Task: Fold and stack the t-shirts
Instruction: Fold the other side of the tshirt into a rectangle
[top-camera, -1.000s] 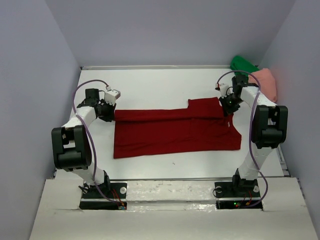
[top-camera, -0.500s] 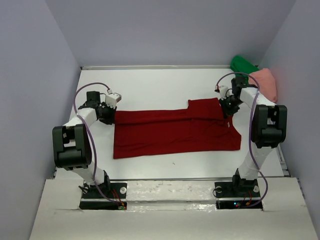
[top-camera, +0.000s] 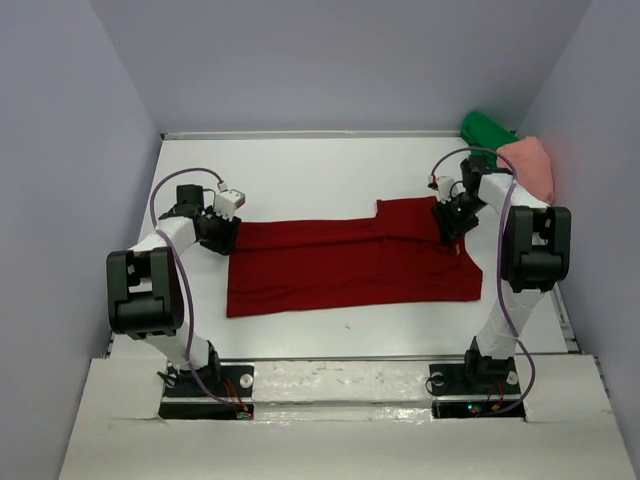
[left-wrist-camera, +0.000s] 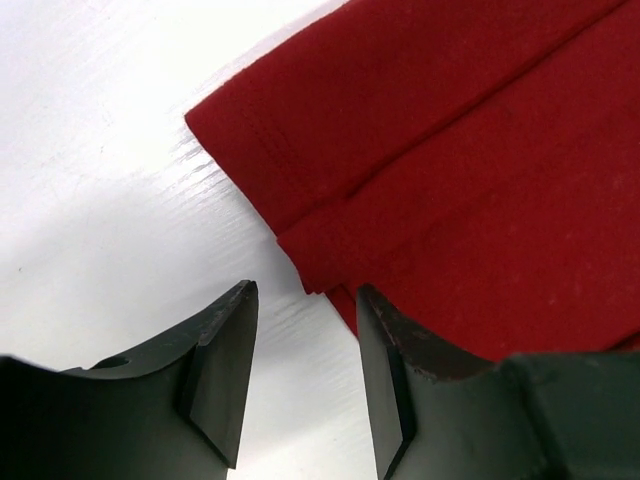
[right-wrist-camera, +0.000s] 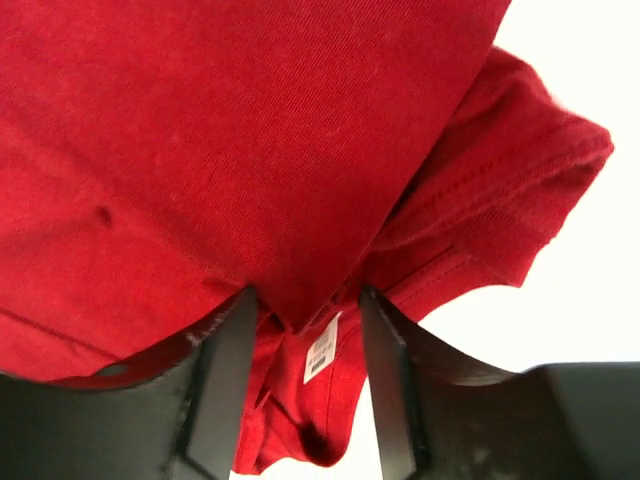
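Top external: left pincer, right pincer open; green t-shirt, pink t-shirt far right.

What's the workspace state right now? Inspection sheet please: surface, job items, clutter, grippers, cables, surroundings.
Surface: white table, flat, no spills seen.
Job's things: dark red t-shirt lies flat mid-table with its far edge folded over. The green t-shirt and pink t-shirt are bunched in the far right corner, unfolded.
Clutter: one tiny dark speck in front of the red shirt, too small to identify.
Grippers: left gripper has its fingers open at the shirt's far left corner, holding nothing. The right gripper has its fingers open over the collar area by the white label.
Cables: left cable and right cable are purple loops along the arms, off the cloth.
Surroundings: plain pale walls on three sides.
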